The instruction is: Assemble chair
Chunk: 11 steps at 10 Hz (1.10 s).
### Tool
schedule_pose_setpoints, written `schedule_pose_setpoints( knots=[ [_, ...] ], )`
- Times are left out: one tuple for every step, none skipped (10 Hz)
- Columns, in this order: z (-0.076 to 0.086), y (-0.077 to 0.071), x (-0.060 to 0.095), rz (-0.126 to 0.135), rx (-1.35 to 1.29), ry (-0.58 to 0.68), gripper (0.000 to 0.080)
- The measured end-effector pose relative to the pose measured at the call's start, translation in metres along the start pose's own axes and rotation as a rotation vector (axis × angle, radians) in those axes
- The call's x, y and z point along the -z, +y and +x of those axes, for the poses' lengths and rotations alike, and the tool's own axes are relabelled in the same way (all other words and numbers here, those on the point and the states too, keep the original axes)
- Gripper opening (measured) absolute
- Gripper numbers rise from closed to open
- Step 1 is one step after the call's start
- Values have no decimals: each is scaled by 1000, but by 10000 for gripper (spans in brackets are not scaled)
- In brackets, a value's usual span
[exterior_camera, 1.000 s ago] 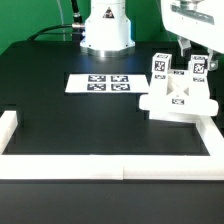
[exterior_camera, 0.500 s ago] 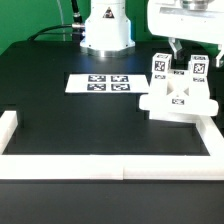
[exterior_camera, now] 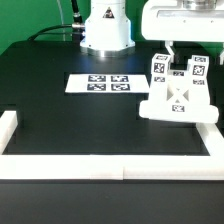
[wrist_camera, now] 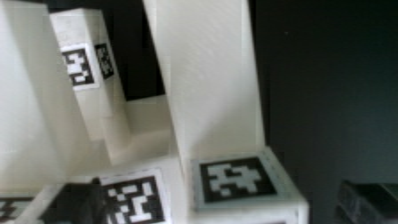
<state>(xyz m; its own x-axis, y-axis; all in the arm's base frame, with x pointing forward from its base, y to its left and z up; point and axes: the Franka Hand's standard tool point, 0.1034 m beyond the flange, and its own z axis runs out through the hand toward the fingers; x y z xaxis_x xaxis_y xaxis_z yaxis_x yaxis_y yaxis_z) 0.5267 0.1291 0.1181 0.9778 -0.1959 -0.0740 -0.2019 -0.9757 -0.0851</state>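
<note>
The chunky white plastic chair (exterior_camera: 178,95) rests at 3 o'clock on the black tabletop (exterior_camera: 70,115), against the rail for bracing. The gripper (exterior_camera: 172,50) hovers above; its opening cannot be determined.

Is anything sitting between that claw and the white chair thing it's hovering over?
Nothing visible does. The gripper hangs just above the chair, right at its upright posts. The marker board lies off toward the exterior view's left, out of the way.

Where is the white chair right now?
The chair sits on the black table at the exterior view's right, just right of the marker board and under the tool.
</note>
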Motion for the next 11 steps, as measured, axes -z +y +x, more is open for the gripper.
schedule_pose_setpoints(
  knots=[
    [0, 0, 0, 0, 54, 1, 649],
    [0, 0, 0, 0, 93, 1, 535],
    [0, 1, -1, 0, 92, 0, 535],
    [0, 1, -1, 0, 90, 0, 400],
    [0, 2, 0, 0, 85, 1, 285],
    [1, 3, 0, 1, 81, 2, 285],
    [2, 4, 1, 1, 79, 2, 285],
    [2, 5, 1, 1, 78, 2, 285],
    [3, 6, 2, 2, 75, 3, 285],
    [4, 7, 2, 3, 71, 4, 285],
    [4, 8, 2, 3, 70, 6, 285]
  ],
)
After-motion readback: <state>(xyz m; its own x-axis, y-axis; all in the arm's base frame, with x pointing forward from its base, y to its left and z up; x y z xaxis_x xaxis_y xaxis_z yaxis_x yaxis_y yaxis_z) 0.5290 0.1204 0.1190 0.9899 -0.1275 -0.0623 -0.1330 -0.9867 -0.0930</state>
